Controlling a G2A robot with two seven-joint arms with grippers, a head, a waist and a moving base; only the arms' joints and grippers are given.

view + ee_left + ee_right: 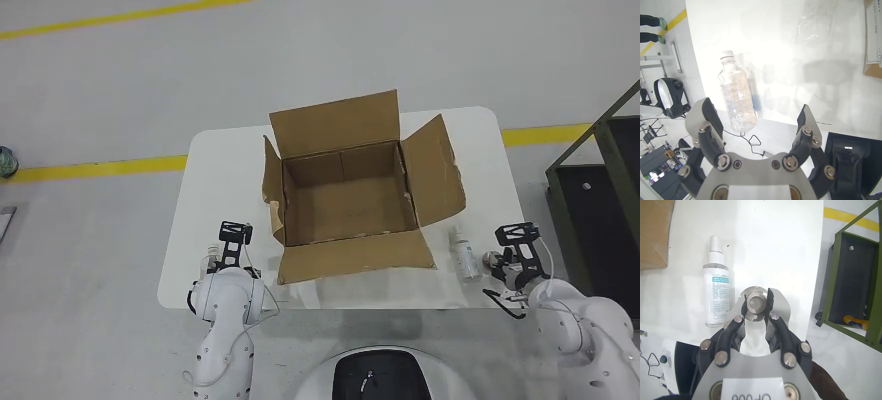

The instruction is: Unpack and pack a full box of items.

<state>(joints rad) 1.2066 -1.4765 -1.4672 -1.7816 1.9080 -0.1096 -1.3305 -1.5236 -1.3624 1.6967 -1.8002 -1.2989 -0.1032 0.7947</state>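
The cardboard box (345, 205) stands with flaps open at the middle of the counter (200, 200). The left pincer (755, 106), spread wide, hangs above a clear water bottle (736, 98) at the near left edge. The right pincer (757, 296) pinches a round metal disc (755, 303) at the near right, just beside a spray bottle (718, 291).

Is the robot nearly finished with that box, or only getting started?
Unpacking looks done: the box stands open, its bottom bare, with a plastic bottle and a spray bottle lying on the table. In hand: the right tool is shut on a metal disc; the left tool is open. Left: probably repacking all three.
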